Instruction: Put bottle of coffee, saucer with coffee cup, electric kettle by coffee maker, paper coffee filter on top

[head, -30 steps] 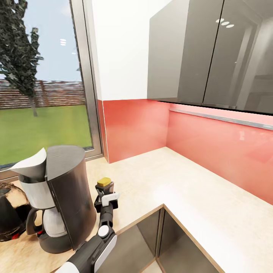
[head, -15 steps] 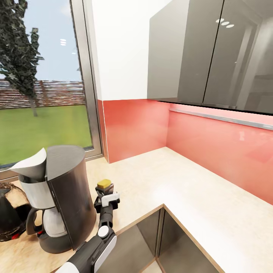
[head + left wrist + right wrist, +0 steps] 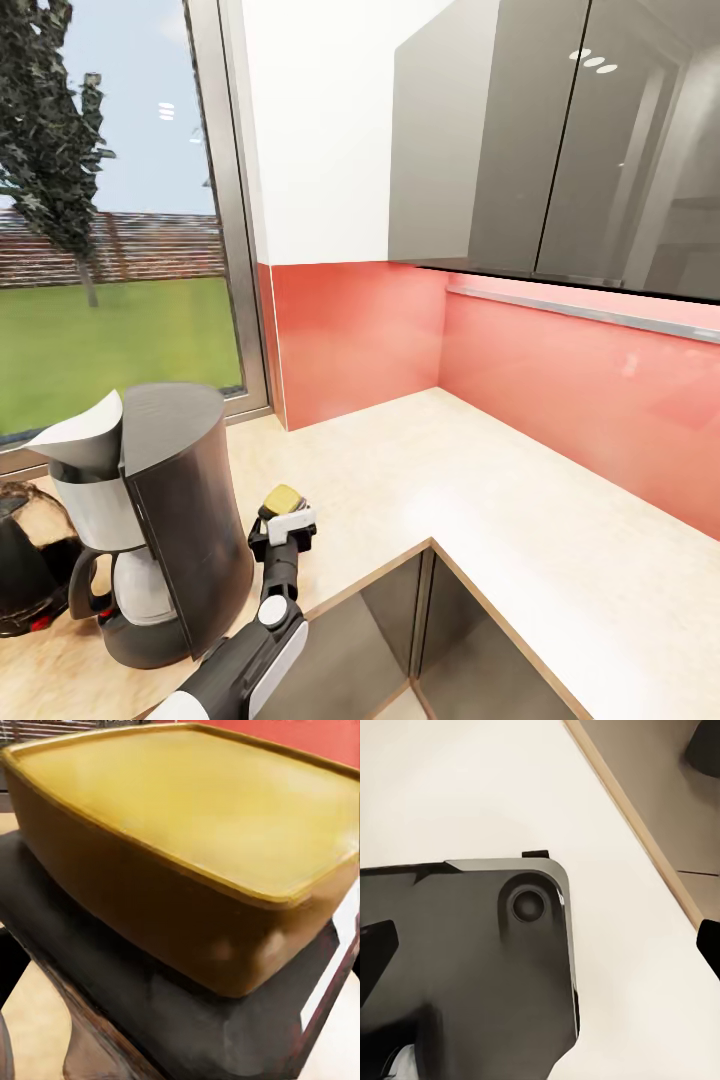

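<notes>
Head view: left gripper (image 3: 279, 519) is open around the tilted bottle of coffee (image 3: 283, 498) beside the coffee maker (image 3: 150, 520)

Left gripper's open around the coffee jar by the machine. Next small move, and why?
Probably back the open gripper away from it. In the head view the bottle of coffee looks tilted at the left gripper, right of the coffee maker, over bare countertop. Contact with the counter is hidden, but the bottle is already released.
</notes>
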